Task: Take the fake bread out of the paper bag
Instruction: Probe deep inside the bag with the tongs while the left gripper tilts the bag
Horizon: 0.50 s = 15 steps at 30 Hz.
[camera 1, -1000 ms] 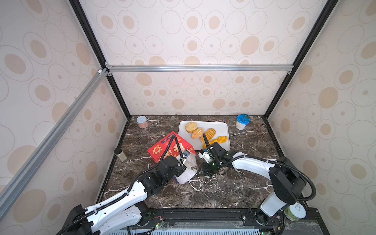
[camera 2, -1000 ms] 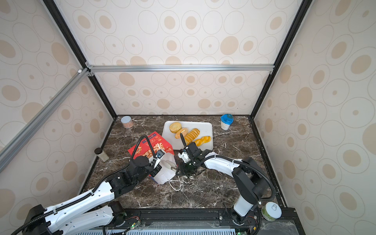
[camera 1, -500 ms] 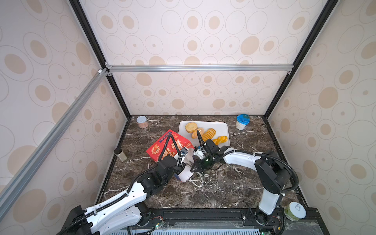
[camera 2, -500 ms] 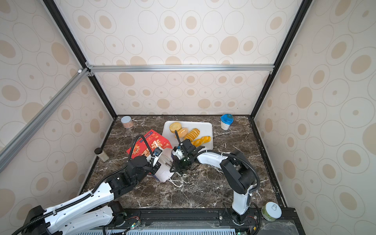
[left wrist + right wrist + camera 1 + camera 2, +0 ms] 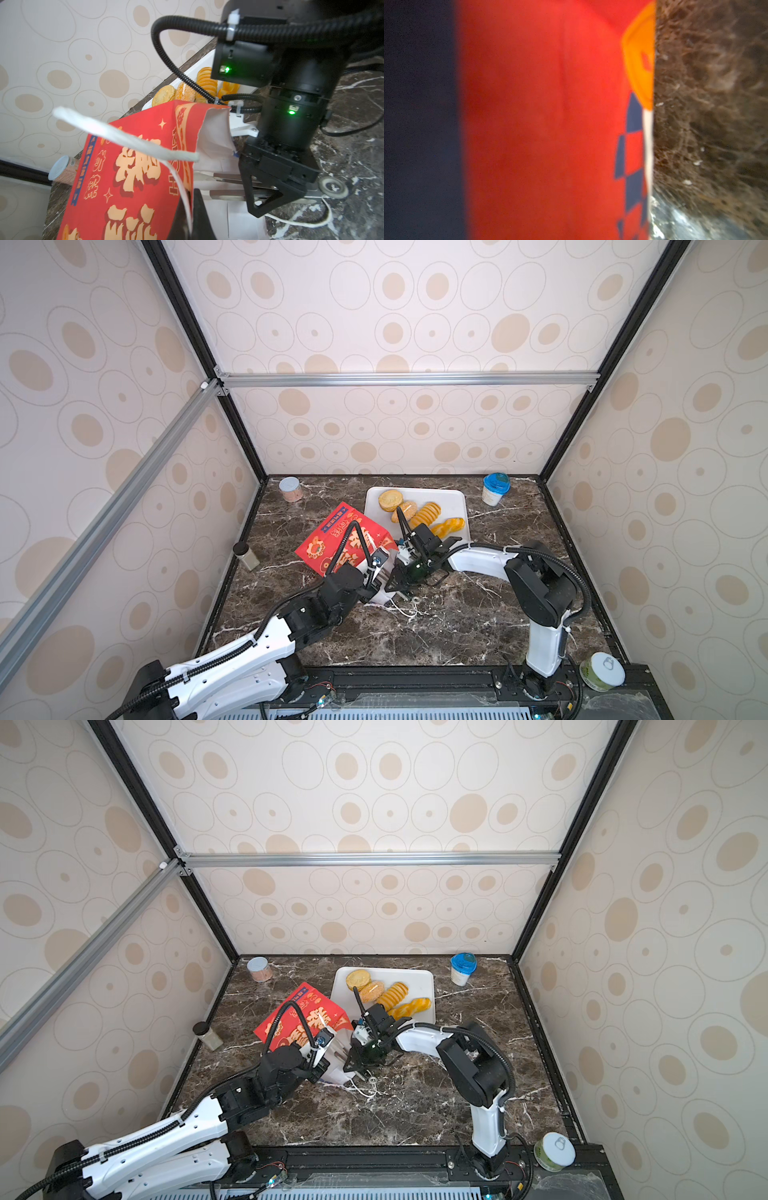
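Paper bag (image 5: 332, 543) on its side, just beside the white tray (image 5: 455, 497). 4 pcs fake bread (image 5: 428, 512) on the tray. L gripper (image 5: 191, 209) clenched on the bag rim. R gripper (image 5: 205, 185) fingers in the bag mouth; I can't tell its grip.

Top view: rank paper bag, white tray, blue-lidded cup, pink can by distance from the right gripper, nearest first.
1. paper bag: the right gripper is at its mouth.
2. white tray: just behind, back centre.
3. blue-lidded cup, back right, and pink can, back left: too close to call.
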Each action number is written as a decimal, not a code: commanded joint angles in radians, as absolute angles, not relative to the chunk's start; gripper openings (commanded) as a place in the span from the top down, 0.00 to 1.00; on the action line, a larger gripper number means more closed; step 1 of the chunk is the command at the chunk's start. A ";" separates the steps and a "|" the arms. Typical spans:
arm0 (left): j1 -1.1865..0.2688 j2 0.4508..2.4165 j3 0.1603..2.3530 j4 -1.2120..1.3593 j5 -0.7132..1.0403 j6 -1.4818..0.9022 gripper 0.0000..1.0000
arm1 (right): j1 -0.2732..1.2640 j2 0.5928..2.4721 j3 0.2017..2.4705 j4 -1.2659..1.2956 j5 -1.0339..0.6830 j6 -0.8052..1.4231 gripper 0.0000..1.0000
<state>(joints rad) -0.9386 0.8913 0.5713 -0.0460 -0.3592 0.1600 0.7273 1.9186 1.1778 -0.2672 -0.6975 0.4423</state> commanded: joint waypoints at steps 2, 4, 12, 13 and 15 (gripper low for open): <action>-0.973 0.944 0.628 -0.039 -0.345 0.199 1.00 | 0.727 1.940 1.163 -0.231 -0.710 0.433 0.62; -0.975 0.934 0.620 -0.030 -0.351 0.185 1.00 | 0.727 1.949 1.166 -0.231 -0.709 0.429 0.61; -0.983 0.982 0.620 -0.052 -0.344 0.147 1.00 | 0.726 1.974 1.177 -0.236 -0.724 0.426 0.62; -0.983 0.957 0.616 -0.046 -0.356 0.145 1.00 | 0.725 1.973 1.178 -0.241 -0.720 0.421 0.62; -0.983 0.905 0.602 -0.029 -0.371 0.140 1.00 | 0.723 1.972 1.176 -0.245 -0.714 0.419 0.62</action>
